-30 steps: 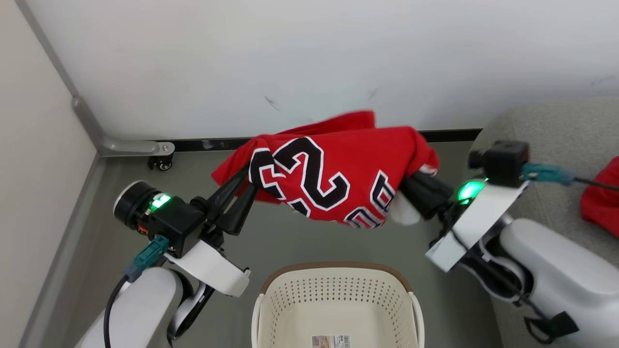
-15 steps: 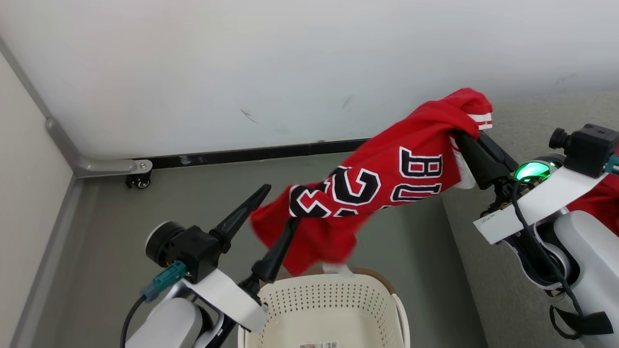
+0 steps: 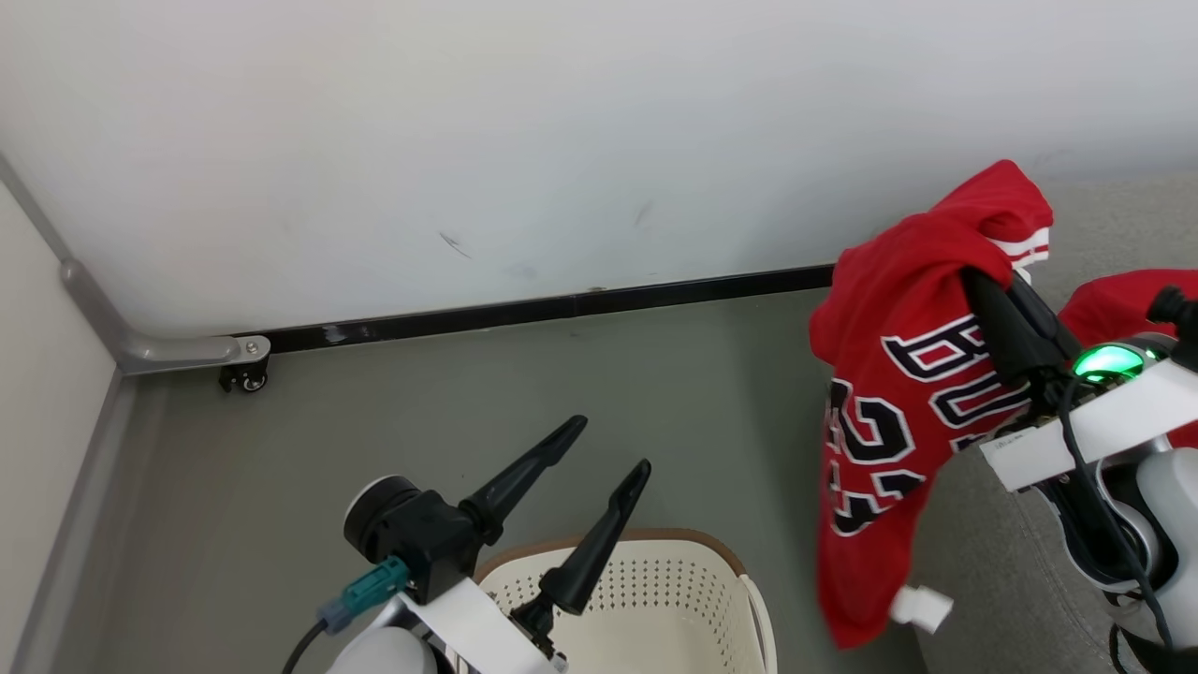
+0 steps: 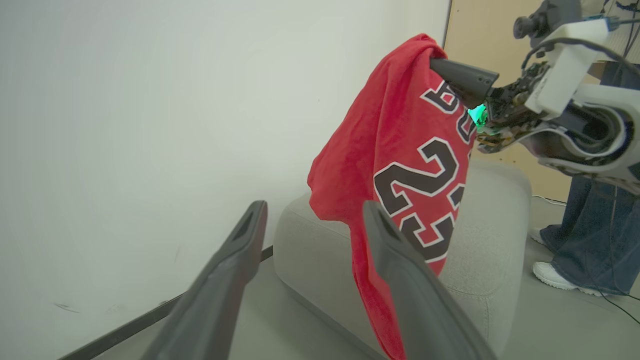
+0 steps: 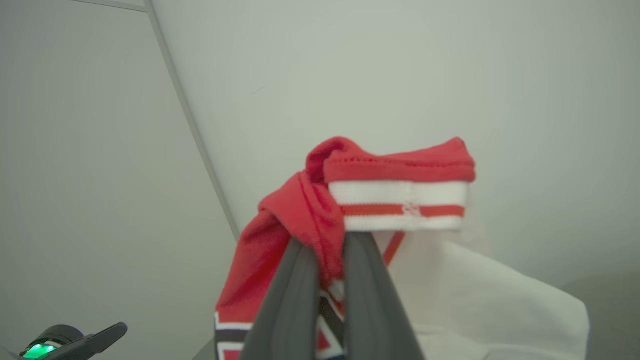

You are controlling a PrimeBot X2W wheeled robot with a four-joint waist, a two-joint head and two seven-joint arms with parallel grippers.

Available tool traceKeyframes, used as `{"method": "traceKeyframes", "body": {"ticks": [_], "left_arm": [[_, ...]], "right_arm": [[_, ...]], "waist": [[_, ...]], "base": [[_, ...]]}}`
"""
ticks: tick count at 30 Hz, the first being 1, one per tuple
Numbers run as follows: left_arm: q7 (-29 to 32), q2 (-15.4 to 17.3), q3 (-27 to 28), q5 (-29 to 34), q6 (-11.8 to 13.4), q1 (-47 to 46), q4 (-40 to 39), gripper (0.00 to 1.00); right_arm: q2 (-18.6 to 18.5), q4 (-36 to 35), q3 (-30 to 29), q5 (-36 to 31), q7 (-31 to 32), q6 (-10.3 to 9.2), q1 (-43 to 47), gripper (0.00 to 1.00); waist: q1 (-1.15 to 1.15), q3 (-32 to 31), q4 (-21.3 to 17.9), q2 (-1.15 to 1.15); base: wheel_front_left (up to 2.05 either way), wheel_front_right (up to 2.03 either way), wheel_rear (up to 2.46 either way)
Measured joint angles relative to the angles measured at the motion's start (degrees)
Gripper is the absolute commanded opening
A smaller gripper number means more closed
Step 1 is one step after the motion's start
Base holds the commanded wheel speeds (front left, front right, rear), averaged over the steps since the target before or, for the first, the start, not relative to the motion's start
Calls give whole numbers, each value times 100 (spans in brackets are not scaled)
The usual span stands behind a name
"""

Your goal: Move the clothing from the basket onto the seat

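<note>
Clenched jaws on the right gripper (image 3: 983, 281) pinch a bunched fold of the jersey (image 3: 889, 374) close to its white-and-red striped trim (image 5: 400, 205). In the right wrist view the two dark fingers (image 5: 295, 300) stand pressed together, with red cloth squeezed between their tips and the trim folded over just above them. From that grip the jersey hangs straight down below the jaws, its black-and-white lettering and the number 23 facing outward, with a small white tag (image 3: 922, 607) beside its lowest end.

Directly under and behind the hanging cloth is the seat (image 3: 992, 552), whose rounded grey end shows behind the jersey in the left wrist view. Whether the cloth touches the upholstery cannot be told. Just beyond the right gripper, a plain red garment (image 3: 1114, 300) lies on the seat.

Off to the left of the jersey and well apart from it, the jaws of the left gripper (image 3: 612, 443) are spread wide with nothing between them, the fingertips pointing toward the jersey and the seat. Right beneath the bases of these fingers sits the basket (image 3: 711, 552), its brown rim and perforated cream wall in the head view.

Farther out from both grippers lie the grey floor (image 3: 374, 393), a black baseboard (image 3: 562, 304) and the white wall (image 3: 468, 140). Past the right arm in the left wrist view, a person's legs (image 4: 590, 240) in blue jeans and a white shoe (image 4: 550, 275) stand beside the seat.
</note>
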Motion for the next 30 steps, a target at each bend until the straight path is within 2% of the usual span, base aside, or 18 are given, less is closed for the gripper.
{"method": "traceKeyframes", "body": {"ticks": [16, 30], "left_arm": [[-47, -7, -554, -51, -73, 33, -341, 100], [-47, 46, -850, 20, -93, 32, -370, 100]], "right_arm": [[99, -393, -1071, -437, -1, 0, 844, 0], [181, -662, -1516, -608, -1, 0, 1386, 0]], "waist": [[0, -12, -341, 0], [0, 18, -673, 0]], "base": [[0, 0, 0], [0, 0, 0]]}}
